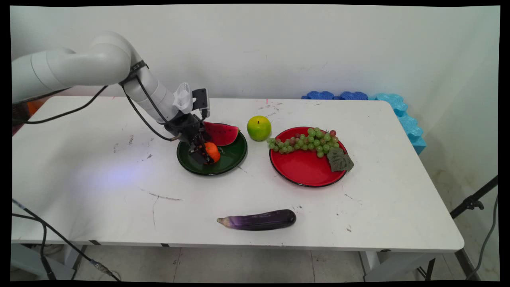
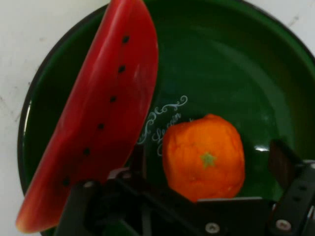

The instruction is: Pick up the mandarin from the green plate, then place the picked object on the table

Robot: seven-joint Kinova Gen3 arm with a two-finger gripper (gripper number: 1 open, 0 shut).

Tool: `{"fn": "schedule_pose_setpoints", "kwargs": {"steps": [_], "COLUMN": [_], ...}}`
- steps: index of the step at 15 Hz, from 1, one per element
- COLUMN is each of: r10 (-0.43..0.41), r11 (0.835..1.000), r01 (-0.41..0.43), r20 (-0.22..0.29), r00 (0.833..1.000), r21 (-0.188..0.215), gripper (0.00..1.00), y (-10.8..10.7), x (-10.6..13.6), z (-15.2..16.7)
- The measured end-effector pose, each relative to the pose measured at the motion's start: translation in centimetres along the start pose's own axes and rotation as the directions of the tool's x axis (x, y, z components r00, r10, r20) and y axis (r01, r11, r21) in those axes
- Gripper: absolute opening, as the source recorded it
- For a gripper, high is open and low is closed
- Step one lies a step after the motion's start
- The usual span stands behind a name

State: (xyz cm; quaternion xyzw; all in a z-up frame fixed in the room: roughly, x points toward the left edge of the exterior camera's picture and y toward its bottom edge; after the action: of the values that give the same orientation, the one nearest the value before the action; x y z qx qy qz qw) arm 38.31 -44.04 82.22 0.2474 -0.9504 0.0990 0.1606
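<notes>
Gripper (image 1: 204, 153) is sitting low over green plate (image 1: 233, 159), fingers spread either side of orange (image 2: 203, 156), not clamping it. Orange is resting on plate, stem end facing the hand camera. Watermelon slice (image 2: 93, 128) is lying beside it, long axis running along the plate's edge.

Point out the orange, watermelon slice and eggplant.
orange (image 2: 204, 157), hand view, top face near its green stem mark.
watermelon slice (image 2: 101, 113), hand view, middle of the red flesh.
eggplant (image 1: 261, 220), main view, middle of the purple body.
</notes>
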Motion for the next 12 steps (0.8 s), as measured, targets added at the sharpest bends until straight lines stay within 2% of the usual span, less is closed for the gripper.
{"fn": "schedule_pose_setpoints", "kwargs": {"steps": [1, 2, 8, 12], "r10": [-0.005, -0.010, -0.038, -0.073], "r11": [1.000, 1.000, 0.999, 0.997], "r01": [0.005, 0.010, 0.038, 0.072], "r20": [-0.001, -0.002, -0.017, -0.039], "r00": [1.000, 1.000, 0.999, 0.997], "r21": [0.002, 0.004, 0.000, -0.014], "gripper": [1.00, 0.00, 0.00, 0.00], "y": [-0.1, -0.2, -0.3, 0.0], "x": [-0.1, -0.2, -0.3, 1.1], "z": [0.2, 0.4, 0.1, -3.8]}}
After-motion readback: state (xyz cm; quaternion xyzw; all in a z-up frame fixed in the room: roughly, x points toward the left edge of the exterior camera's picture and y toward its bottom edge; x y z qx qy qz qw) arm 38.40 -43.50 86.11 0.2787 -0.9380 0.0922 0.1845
